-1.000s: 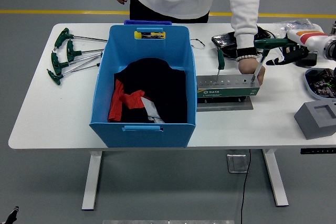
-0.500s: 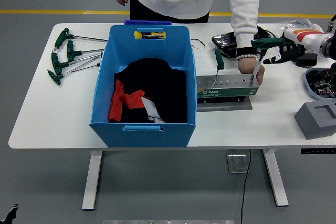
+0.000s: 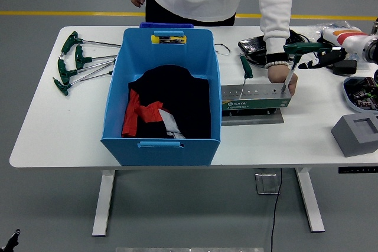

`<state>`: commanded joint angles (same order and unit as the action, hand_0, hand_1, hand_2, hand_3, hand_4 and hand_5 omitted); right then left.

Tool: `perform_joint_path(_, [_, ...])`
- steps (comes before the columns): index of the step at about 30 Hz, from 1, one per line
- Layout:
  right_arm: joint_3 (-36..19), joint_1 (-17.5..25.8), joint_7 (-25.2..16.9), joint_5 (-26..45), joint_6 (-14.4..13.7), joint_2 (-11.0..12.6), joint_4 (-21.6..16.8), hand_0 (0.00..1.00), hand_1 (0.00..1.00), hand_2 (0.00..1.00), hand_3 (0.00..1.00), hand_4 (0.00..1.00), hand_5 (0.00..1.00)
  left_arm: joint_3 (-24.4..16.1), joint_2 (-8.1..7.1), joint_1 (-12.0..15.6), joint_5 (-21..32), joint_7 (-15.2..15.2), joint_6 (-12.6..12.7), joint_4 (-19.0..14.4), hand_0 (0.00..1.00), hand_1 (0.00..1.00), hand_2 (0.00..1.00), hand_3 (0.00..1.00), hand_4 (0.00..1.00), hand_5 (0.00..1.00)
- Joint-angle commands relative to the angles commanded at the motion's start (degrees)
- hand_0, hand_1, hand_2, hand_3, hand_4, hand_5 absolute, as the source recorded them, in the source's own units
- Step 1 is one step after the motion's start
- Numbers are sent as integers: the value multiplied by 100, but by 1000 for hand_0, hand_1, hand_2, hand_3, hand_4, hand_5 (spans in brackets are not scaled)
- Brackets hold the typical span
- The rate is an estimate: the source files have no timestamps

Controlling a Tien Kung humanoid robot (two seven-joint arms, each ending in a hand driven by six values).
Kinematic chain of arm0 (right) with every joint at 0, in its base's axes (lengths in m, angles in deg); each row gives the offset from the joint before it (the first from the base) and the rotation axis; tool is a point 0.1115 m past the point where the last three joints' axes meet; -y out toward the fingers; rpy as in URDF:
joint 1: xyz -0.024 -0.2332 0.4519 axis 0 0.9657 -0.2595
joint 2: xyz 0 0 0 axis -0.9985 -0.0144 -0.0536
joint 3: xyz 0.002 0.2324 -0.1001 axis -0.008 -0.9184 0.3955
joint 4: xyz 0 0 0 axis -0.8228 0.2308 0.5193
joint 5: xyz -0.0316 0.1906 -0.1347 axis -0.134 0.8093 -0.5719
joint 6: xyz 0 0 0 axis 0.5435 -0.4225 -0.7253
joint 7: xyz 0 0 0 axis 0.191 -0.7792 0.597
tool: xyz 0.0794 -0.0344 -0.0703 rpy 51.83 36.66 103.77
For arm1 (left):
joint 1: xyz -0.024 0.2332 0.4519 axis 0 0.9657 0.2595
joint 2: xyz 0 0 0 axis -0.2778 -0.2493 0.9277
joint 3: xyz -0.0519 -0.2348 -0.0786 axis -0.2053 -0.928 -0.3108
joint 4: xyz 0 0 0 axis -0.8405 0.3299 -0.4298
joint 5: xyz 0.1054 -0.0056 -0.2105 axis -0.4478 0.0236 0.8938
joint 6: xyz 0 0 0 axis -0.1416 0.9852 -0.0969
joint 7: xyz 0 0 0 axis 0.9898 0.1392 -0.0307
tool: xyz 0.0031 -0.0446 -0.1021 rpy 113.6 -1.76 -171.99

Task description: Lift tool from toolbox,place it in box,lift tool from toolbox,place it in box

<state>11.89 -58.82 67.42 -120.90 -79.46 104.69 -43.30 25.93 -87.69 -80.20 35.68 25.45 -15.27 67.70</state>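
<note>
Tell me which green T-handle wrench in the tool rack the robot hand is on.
The right-end T-handle wrench, gripped by the right hand. The other wrench, standing at the tool rack's left end, is untouched.

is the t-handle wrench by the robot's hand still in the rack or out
In: the wrench shaft tip still sits in the rack; right hand at its handle.

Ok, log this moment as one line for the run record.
right hand: gripping T-handle wrench seated in tool rack | person's hand: steadying rack | blue box: no wrench inside | left hand: only its tip in view

White table (image 3: 53,128), blue box (image 3: 160,140), toolbox (image 3: 255,100), loose wrenches (image 3: 77,63), perhaps a tray (image 3: 359,94)
</note>
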Motion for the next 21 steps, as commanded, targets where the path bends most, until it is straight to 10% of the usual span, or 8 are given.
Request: perform_joint_path(21, [63, -54, 51, -44, 77, -104, -29, 384, 274, 282, 320, 998, 732, -57, -7, -33, -75, -32, 14, 0, 921, 936, 924, 766, 715, 790])
